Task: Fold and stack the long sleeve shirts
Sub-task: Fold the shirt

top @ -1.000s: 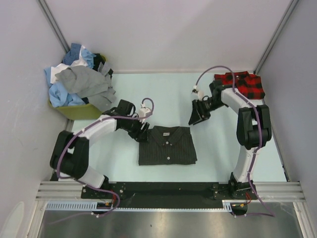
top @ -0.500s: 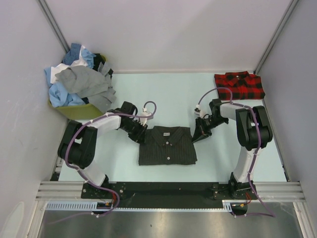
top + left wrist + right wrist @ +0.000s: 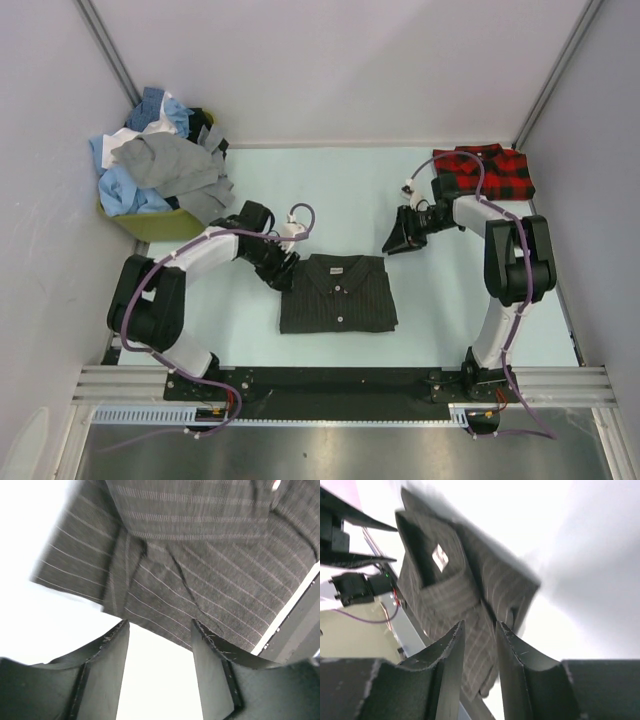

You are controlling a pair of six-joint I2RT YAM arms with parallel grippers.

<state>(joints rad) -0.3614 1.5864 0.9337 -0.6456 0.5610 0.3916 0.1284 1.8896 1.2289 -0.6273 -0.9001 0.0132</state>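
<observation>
A dark charcoal pinstriped shirt (image 3: 338, 293) lies folded on the table's middle, collar toward the back. My left gripper (image 3: 283, 272) sits at its back left corner. In the left wrist view the left gripper (image 3: 160, 630) is open with only bare table between the fingers, and the shirt's edge (image 3: 200, 570) lies just beyond the tips. My right gripper (image 3: 392, 243) hangs just off the back right corner, not touching it. In the right wrist view the right gripper (image 3: 479, 627) is open by a narrow gap and empty, with the shirt (image 3: 460, 590) beyond. A folded red-and-black plaid shirt (image 3: 485, 170) lies at the back right.
A yellow-green bin (image 3: 150, 226) at the back left holds a heap of blue, white and grey shirts (image 3: 155, 165) that spills over its rim. Grey walls close in both sides and the back. A metal rail (image 3: 340, 382) runs along the near edge.
My right gripper went down to the shirt's back right corner half a second ago and has since drawn back up and away. The left gripper has barely shifted. The shirt lies as before.
</observation>
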